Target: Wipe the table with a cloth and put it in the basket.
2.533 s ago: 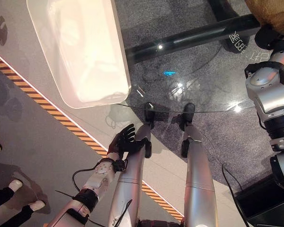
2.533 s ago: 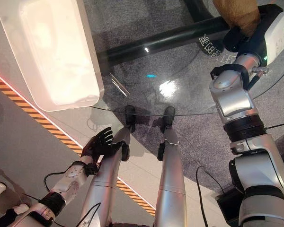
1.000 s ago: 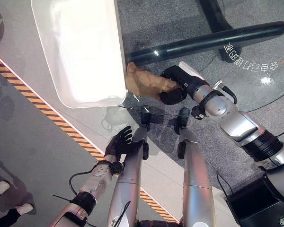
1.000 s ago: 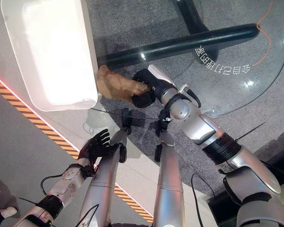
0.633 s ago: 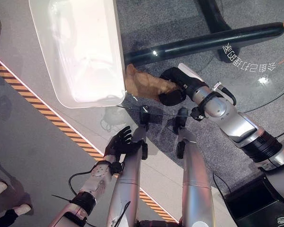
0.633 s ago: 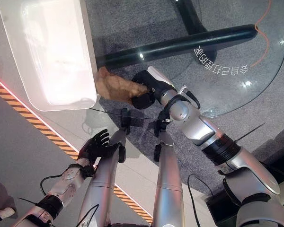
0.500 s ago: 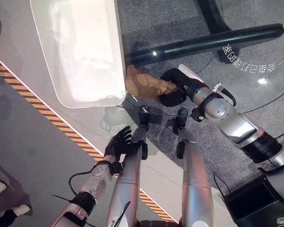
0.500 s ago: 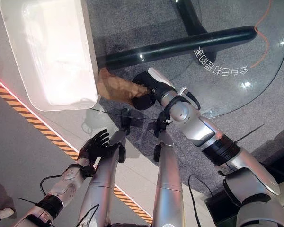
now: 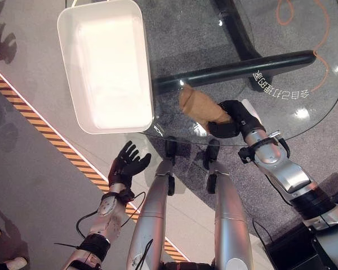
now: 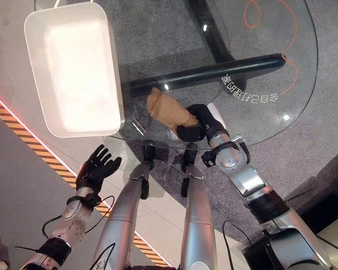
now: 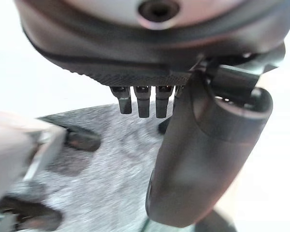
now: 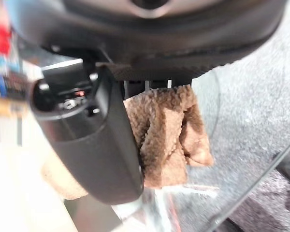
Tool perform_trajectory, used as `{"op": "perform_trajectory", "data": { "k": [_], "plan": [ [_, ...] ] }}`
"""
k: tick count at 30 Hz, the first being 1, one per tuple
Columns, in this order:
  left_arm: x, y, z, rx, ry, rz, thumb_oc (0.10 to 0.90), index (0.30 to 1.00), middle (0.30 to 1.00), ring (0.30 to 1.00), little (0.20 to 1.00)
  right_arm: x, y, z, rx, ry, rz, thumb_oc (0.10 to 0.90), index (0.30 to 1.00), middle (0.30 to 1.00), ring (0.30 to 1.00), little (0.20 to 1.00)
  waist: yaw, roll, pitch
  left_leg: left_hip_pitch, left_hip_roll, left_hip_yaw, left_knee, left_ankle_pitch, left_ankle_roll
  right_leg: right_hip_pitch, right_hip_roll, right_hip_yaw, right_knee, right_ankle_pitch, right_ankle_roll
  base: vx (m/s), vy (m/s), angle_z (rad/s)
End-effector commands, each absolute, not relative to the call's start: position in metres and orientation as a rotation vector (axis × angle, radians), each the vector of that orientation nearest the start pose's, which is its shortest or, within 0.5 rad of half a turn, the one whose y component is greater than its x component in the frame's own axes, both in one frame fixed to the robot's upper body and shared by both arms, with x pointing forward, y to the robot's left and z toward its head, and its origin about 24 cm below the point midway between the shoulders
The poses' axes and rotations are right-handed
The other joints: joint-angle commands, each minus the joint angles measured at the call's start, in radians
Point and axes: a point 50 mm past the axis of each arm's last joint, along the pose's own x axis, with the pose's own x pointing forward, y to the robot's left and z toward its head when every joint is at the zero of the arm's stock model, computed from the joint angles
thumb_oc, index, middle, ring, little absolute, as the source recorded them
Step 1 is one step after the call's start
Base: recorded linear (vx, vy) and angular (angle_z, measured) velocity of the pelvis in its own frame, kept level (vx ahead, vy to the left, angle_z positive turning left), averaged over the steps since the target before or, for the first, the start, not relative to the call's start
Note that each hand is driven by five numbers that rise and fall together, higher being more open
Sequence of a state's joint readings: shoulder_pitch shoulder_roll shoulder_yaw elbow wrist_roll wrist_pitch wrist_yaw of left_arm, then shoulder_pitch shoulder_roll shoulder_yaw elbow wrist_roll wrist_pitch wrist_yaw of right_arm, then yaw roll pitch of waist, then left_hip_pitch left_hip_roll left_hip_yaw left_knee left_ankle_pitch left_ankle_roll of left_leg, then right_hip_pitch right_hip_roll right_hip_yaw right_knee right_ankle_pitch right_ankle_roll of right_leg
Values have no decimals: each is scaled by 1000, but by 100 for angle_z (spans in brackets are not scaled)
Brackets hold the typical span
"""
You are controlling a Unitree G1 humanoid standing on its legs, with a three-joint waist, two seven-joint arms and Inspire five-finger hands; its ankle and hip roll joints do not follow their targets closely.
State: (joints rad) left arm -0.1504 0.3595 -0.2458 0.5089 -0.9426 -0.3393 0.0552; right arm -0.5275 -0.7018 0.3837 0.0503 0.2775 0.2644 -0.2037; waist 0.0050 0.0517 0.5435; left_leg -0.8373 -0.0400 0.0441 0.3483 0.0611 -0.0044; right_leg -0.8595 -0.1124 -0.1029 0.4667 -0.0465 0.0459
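Glass table (image 9: 304, 121): right hand (image 9: 232, 119) half-covers cloth (image 9: 198, 107).

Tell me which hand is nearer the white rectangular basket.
Left. The left hand hangs open just below the white rectangular basket; the right hand grips the brown cloth farther right.

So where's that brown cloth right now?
The brown cloth is clutched in the robot's right hand, on the glass table near its front edge, right of the white basket.
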Motion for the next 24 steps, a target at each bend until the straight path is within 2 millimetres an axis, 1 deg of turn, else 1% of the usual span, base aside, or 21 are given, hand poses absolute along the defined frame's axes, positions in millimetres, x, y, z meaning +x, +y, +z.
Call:
{"op": "perform_trajectory", "data": {
  "k": [1,3,6,7,9,10,13,15,18,19,21,24],
  "plan": [
    [246,219,-2,-586,2,151,800,900,900,900,900,308,-162,213,-415,-475,164,100,300,300,300,200,26,20,-24,59,-37,35,22,-106,19,29,48,-44,-42,9,11,-90,-48,0],
    [244,216,11,-645,-57,79,800,900,900,900,900,302,-167,210,-386,-485,156,100,300,300,300,200,25,18,-24,87,-34,35,11,-107,19,58,49,-48,-50,7,9,-79,-62,-1],
    [244,211,20,-686,-90,9,800,900,900,900,900,298,-170,209,-359,-497,154,100,300,300,300,200,23,18,-24,102,-32,37,5,-104,20,75,52,-49,-55,4,6,-41,-38,0],
    [243,207,24,-719,-100,-56,800,900,900,900,900,294,-172,207,-334,-502,155,100,300,300,300,200,21,17,-24,117,-32,36,-1,-104,21,92,52,-50,-59,3,4,-41,-35,-3],
    [239,202,26,-761,-106,-133,800,900,900,900,900,291,-173,206,-302,-511,163,100,300,300,300,200,18,17,-24,130,-31,38,-4,-105,22,105,53,-51,-61,1,3,-42,-26,-2],
    [236,196,27,-792,-112,-208,800,900,900,900,900,288,-174,205,-263,-520,183,100,300,300,300,200,14,17,-24,146,-29,40,-8,-106,23,122,54,-50,-65,-1,0,-37,-18,-2],
    [229,188,29,-867,-129,-324,800,900,900,900,900,281,-172,206,-167,-549,251,100,300,300,300,200,9,17,-24,168,-28,40,-14,-107,24,144,58,-45,-71,-2,-2,-30,-10,-4],
    [227,183,34,-895,-140,-382,800,900,900,900,900,278,-169,208,-120,-568,298,100,300,300,300,200,7,16,-24,179,-27,42,-16,-109,26,155,59,-44,-76,-2,-2,-20,-11,-6],
    [226,170,47,-964,-212,-533,800,900,900,900,900,265,-152,216,-21,-641,509,100,300,300,300,200,-1,10,-24,183,-24,47,-15,-108,28,164,63,-35,-85,3,-3,-38,-19,-3],
    [226,169,48,-967,-224,-551,800,900,900,900,900,263,-150,218,-13,-652,538,100,300,300,300,200,-1,9,-24,182,-23,48,-14,-108,28,164,64,-34,-85,3,-3,-31,-19,-4],
    [230,162,60,-969,-262,-626,800,900,900,900,900,259,-141,224,7,-694,631,100,300,300,300,200,-3,6,-24,177,-22,50,-11,-107,29,160,67,-31,-84,5,-2,-15,-11,-2],
    [235,156,70,-952,-282,-683,800,900,900,900,900,255,-134,229,22,-727,713,100,300,300,300,200,-5,2,-24,170,-21,51,-10,-105,30,152,72,-26,-83,9,0,0,0,0]
  ]
}}
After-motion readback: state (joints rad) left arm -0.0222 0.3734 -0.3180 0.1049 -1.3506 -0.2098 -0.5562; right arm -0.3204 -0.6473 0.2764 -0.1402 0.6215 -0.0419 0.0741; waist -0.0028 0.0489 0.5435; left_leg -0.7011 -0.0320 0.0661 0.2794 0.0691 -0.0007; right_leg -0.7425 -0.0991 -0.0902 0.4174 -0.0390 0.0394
